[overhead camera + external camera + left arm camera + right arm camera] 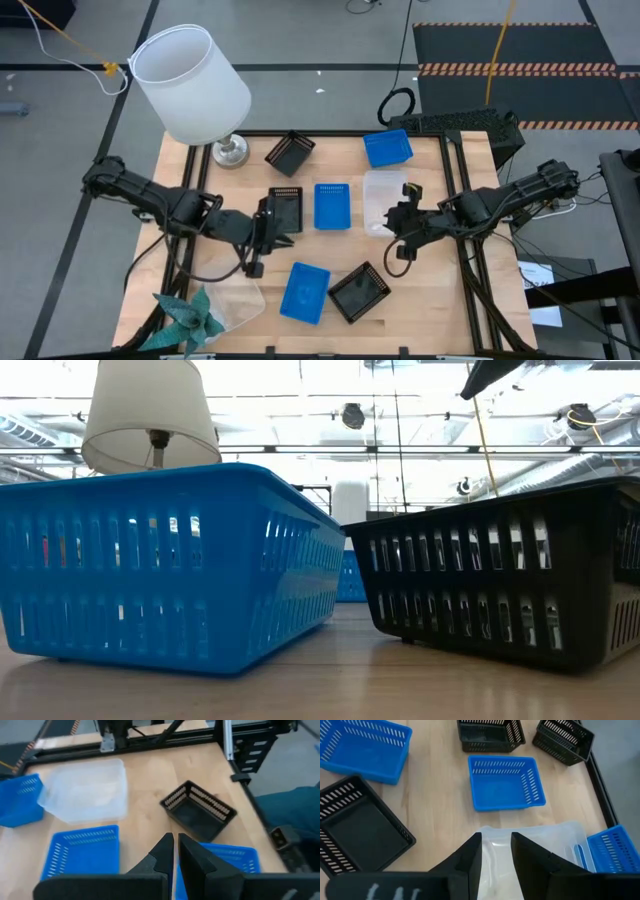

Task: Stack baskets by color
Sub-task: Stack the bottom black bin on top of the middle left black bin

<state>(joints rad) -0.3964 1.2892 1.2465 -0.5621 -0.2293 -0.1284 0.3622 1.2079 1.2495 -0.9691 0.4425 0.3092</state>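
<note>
Sorting barely begun: eight baskets are spread unstacked over the wooden surface (340, 250).

Nearest, a bright blue slotted plastic basket (304, 292) and a black one (360, 292) are seen; mid-surface, the left gripper (268, 226) is held closed, empty, by a black basket (285, 208), while the right gripper (400, 222) is poised above the clear translucent basket. Next, that basket probably must be carried to a clear mate.
</note>
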